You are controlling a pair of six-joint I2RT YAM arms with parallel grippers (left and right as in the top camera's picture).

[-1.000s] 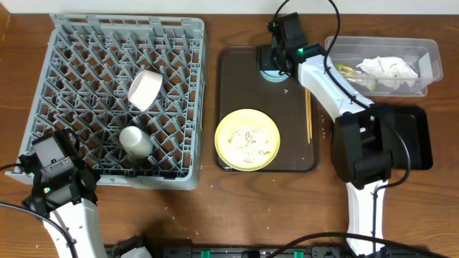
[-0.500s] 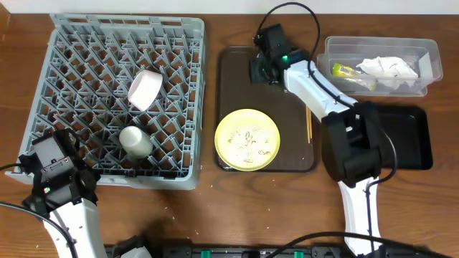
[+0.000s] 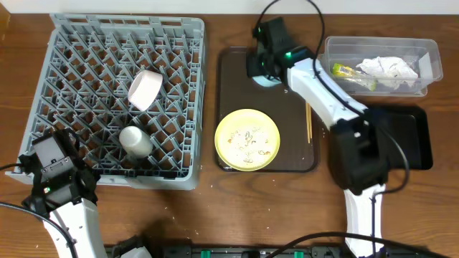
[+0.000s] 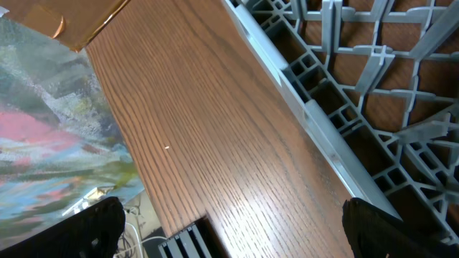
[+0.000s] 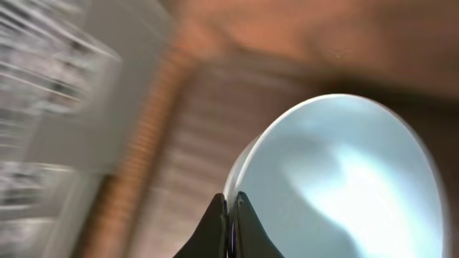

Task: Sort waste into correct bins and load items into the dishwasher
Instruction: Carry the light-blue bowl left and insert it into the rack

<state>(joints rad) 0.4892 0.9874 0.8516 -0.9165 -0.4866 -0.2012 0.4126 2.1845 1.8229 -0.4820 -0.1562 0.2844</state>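
Overhead shot: right arm (image 3: 319, 82) is stretching over the brown tray (image 3: 294, 143), wrist angling down, right claw (image 5: 231, 215) clamping the light blue bowl (image 5: 344, 186) by its rim, bowl sitting right under it. Left claw (image 4: 229, 233) is hanging with fingers apart beside the rack (image 4: 358, 93).

On the table (image 3: 215, 208), the rack (image 3: 86, 64) at the left holds a tilted pinkish bowl (image 3: 145, 89) and a cup (image 3: 135, 140), and the left arm (image 3: 61, 179) sits at its lower left corner. The brown tray (image 3: 237, 79) beside it carries the plate (image 3: 224, 137) strewn with crumbs (image 3: 249, 137), chopsticks (image 3: 309, 123) along its right edge, and a blue bowl (image 3: 271, 80) at its far end under the right gripper (image 3: 264, 72). Further right, the tub (image 3: 430, 54) holds the napkin (image 3: 389, 68) and wrapper (image 3: 351, 74), with the black tray (image 3: 419, 140) below it, partly behind the right arm (image 3: 323, 97).
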